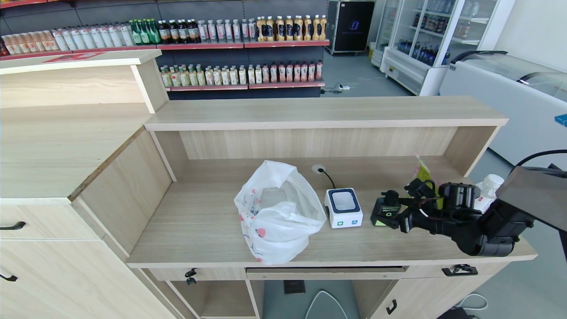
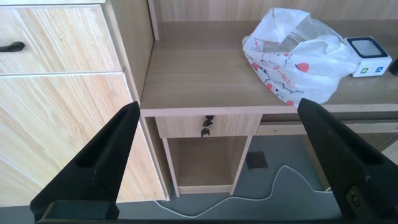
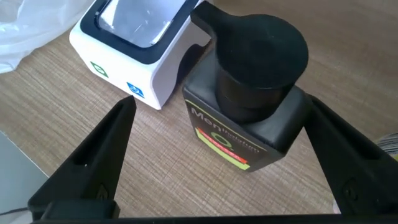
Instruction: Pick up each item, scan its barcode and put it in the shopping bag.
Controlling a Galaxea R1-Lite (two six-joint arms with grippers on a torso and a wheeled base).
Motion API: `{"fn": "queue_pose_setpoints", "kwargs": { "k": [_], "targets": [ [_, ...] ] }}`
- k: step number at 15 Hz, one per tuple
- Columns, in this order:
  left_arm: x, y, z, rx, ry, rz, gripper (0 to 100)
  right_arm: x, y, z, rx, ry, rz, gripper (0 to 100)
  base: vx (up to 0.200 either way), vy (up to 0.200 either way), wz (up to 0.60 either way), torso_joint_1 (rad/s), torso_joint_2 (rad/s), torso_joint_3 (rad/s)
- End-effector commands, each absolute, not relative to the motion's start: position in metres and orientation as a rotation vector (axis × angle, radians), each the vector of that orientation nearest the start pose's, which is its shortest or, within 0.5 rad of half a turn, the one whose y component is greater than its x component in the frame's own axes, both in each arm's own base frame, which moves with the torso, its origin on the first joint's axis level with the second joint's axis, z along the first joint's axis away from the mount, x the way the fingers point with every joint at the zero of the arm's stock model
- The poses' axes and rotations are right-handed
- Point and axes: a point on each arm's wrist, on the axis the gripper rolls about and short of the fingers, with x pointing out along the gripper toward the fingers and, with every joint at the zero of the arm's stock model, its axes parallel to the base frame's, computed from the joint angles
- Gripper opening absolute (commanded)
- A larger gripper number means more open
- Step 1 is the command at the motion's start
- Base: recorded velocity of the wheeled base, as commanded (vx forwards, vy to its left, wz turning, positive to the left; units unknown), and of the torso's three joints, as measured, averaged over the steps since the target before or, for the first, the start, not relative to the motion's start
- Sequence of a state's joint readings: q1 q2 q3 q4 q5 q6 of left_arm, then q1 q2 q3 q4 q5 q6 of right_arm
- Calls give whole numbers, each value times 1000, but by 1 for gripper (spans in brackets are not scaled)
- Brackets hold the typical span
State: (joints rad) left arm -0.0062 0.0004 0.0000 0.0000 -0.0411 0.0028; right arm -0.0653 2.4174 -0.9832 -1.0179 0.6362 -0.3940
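Black pump bottle [image 3: 249,106] is bracketed upright by the wide-spread right claw [image 3: 221,134] for pickup, with the scanner [image 3: 134,43] set just ahead.

Pale wooden counter [image 1: 310,113]; bottle-lined shelves [image 1: 243,44] behind; glass-door coolers [image 1: 425,40]; grey floor [image 1: 354,73].

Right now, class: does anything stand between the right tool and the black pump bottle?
Nothing visible. The open right tool faces the black pump bottle directly; the white scanner stands beside the bottle, not between.
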Motion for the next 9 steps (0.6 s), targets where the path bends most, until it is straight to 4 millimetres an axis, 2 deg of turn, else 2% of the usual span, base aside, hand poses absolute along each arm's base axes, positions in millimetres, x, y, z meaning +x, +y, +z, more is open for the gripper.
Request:
{"fn": "queue_pose_setpoints", "kwargs": {
  "k": [1, 5, 6, 9],
  "targets": [
    [-23, -1, 76, 3, 1, -48, 100, 416, -11, -11, -232, 289, 639, 100, 0, 0, 0, 0, 0, 0],
    [-23, -1, 76, 3, 1, -48, 100, 421, -10, -13, -235, 281, 643, 100, 0, 0, 0, 0, 0, 0],
    [-23, -1, 76, 3, 1, -48, 100, 420, -10, -13, -234, 280, 646, 0, 0, 0, 0, 0, 0, 0],
    [-23, -1, 76, 3, 1, -48, 100, 419, -12, -13, -242, 281, 643, 0, 0, 0, 0, 0, 0, 0]
  ]
}}
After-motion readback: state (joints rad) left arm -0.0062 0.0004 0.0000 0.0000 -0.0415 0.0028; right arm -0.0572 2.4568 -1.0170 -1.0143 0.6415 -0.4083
